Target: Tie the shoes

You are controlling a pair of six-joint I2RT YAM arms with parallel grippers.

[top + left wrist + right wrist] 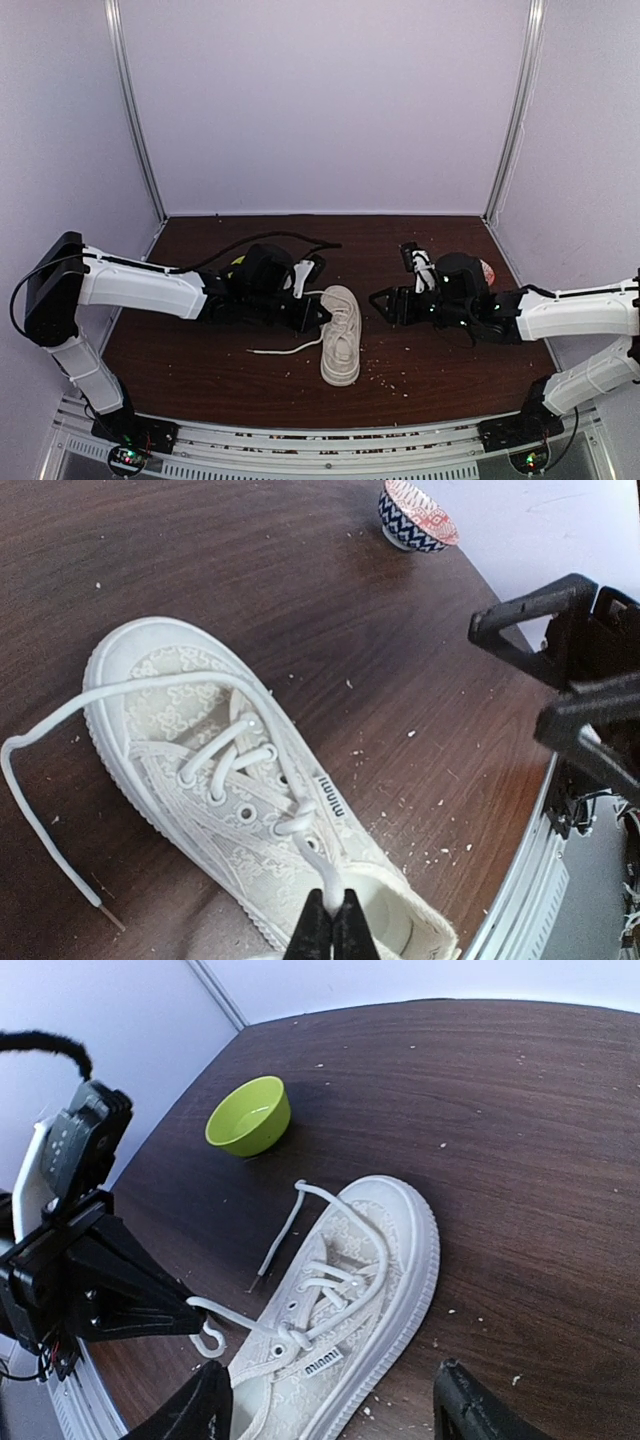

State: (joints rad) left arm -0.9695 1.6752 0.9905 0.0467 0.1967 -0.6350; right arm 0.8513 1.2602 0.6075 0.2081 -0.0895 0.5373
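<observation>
Sneaker lies centre frame on the table, toe toward the top edge. The left gripper is at its upper end, the right gripper just off to the right.

Left wrist view: jaws pinched shut on a lace at the bottom edge.

Right wrist view: fingers spread wide, holding nothing, with a green bowl upper left.

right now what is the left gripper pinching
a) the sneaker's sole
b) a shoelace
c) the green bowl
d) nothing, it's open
b: in the left wrist view the left gripper is closed on the white lace that runs up from the sneaker.
</observation>
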